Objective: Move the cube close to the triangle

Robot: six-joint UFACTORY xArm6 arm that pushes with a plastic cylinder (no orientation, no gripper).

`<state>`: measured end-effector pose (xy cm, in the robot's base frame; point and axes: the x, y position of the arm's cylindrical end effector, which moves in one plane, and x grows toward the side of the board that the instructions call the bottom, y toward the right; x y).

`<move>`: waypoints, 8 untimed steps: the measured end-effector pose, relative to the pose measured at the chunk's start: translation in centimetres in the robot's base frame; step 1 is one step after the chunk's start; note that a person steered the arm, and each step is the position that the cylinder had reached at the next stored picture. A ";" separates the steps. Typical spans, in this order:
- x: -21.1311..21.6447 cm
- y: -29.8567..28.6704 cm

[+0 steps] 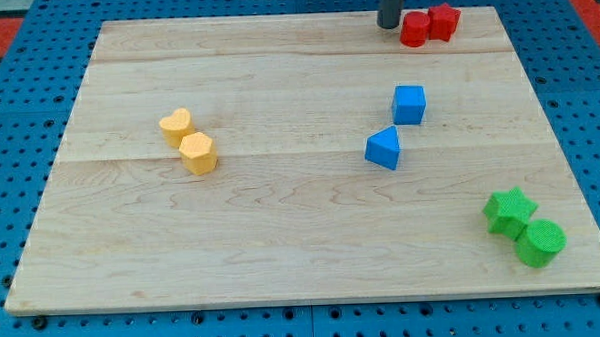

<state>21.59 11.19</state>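
In the single camera view, my tip point(389, 24) rests at the far edge of the wooden board point(282, 239), just left of the red cylinder point(413, 30), which touches the red star point(443, 20). There is no gripper on this rod, so nothing is clenched or held; it can only push.

The blue cube point(409, 105) sits right of centre, nearer than my tip and apart from it. The blue triangle point(383, 149) lies just beside the cube, slightly nearer and to the left, with a small gap between them.

The cube looks light, rigid and likely to slide easily on smooth wood. I judge that a push on its far-right face, centred to avoid spinning it, would close the gap.

Two yellow blocks point(189, 140) sit touching at left; a green star point(509, 209) and green cylinder point(539, 243) sit at the near right.
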 end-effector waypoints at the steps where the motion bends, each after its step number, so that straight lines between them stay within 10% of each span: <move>1: 2.0 -5.4; 8: 4.3 -7.4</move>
<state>25.90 3.78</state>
